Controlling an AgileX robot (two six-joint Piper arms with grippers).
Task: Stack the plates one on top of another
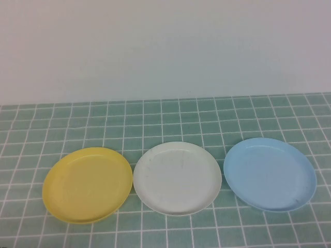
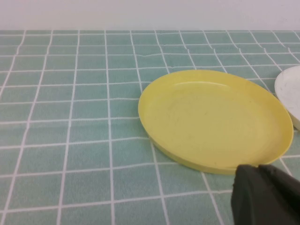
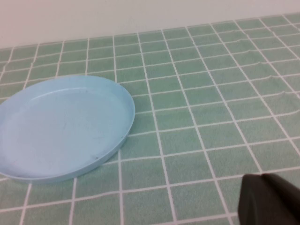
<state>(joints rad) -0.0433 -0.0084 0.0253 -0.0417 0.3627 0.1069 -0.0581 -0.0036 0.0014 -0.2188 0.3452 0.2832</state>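
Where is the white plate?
In the high view the white plate lies in the middle of the row on the green checked cloth, between the yellow plate and the blue plate.

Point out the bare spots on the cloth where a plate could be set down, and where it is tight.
Free: the checked cloth between the wall and the plates. Tight: yellow plate, white plate and blue plate sit nearly rim to rim. Left gripper and right gripper, shut, sit near the yellow and blue plates.
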